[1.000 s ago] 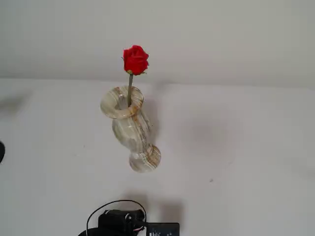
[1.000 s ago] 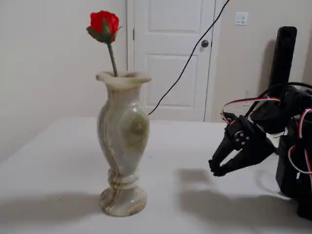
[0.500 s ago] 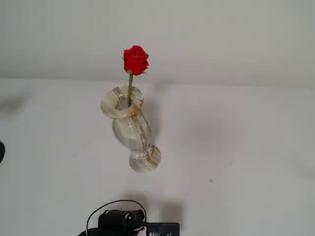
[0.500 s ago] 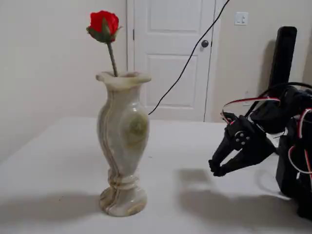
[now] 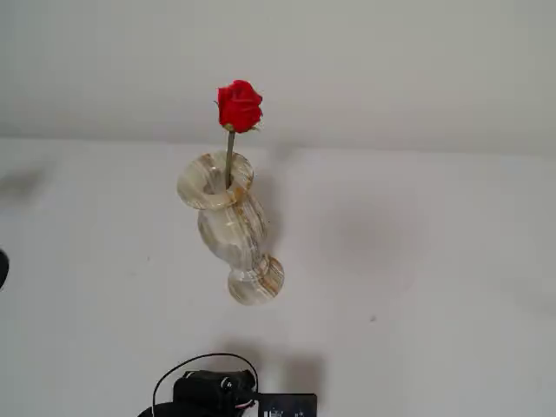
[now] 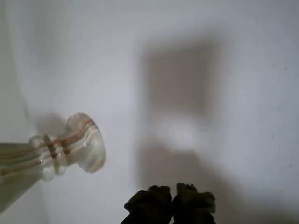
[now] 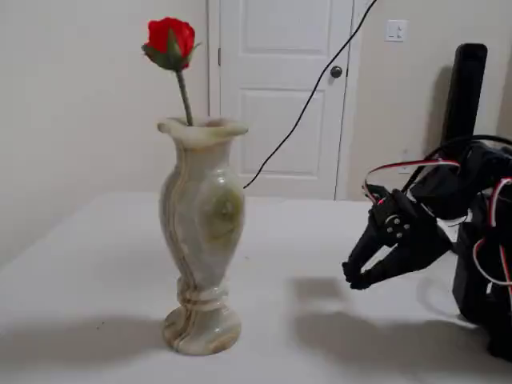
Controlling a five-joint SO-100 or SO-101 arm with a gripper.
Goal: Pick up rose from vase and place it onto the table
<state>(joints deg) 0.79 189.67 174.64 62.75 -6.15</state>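
Observation:
A red rose [image 5: 239, 105] [image 7: 170, 38] stands upright on its thin stem in the banded stone vase [image 5: 228, 221] [image 7: 200, 234], which rests on the white table [image 5: 408, 252] [image 7: 312, 240]. The wrist view catches only the vase's foot [image 6: 77, 147] at the left. My gripper [image 7: 354, 277] [image 6: 173, 193] hangs low over the table well to the right of the vase in a fixed view, fingertips together and holding nothing. Only the arm's top [image 5: 217, 393] shows at the bottom edge of the high fixed view.
A black cable [image 7: 308, 88] runs up across the white door [image 7: 280, 88] behind the table. The arm's black base and wiring [image 7: 480, 240] fill the right side of that fixed view.

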